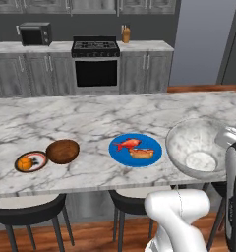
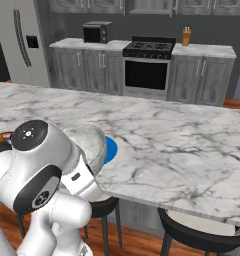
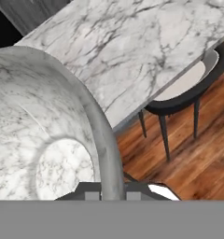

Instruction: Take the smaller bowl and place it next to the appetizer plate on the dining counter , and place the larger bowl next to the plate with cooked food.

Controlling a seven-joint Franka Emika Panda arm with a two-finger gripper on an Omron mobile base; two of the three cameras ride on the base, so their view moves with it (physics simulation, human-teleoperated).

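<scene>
- We see the pincer [image 3: 113, 195] clamped on the rim of the larger bowl [image 1: 197, 147], one finger inside the wall, one outside.
- Larger bowl sits at the near right edge of the dining bench [image 1: 90, 118], just right of the plate with cooked food [image 1: 135, 149]; we can't tell if its base is down on the marble or a bit above it.
- Smaller bowl [image 1: 63, 151] already rests touching or just beside the appetizer plate [image 1: 31, 161] at the left, so we judge that half done.
- Risk: the bowl is close to the bench edge; in the hand view part of it looks to hang over the floor and a stool [image 3: 188, 88]. Letting go there could tip it off.
- Risk: the rim grip is thin and off-centre on a wide, heavy-looking bowl, so it may swing or slip if moved fast.
- Risk: sliding it left too far could bump the blue plate and shift the fish [image 1: 127, 143] and bun [image 1: 141, 153].
- We'd judge it needs a nudge inward before release.
</scene>
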